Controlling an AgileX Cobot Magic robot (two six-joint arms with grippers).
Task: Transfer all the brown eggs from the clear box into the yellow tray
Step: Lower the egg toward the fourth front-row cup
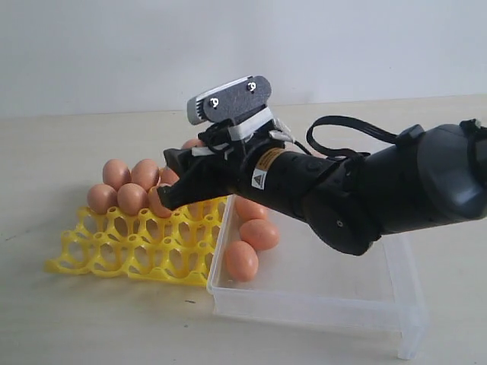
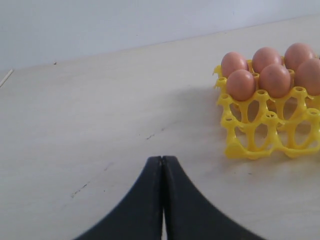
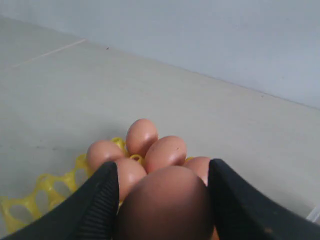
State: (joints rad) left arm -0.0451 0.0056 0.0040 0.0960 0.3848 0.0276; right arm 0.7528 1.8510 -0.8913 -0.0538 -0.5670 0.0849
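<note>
Your left tool (image 2: pixel 162 162) had its two fingers pressed together, holding nothing, above the bare tabletop (image 2: pixel 100 115), with the yellow tray (image 1: pixel 129 247) near it. The tray stood on the left part of the tabletop, and several brown eggs (image 1: pixel 116 173) sat in its cups on the side toward the far edge. Your right tool (image 1: pixel 169 195) was stretched over the tray and clamped on one egg (image 3: pixel 165 200), low over the cups and just beside the seated eggs. Whether it touched a cup, I could not tell. To the right, just beside the tray, the clear box (image 1: pixel 304 313) held three more eggs (image 1: pixel 242 260) along its left wall.
</note>
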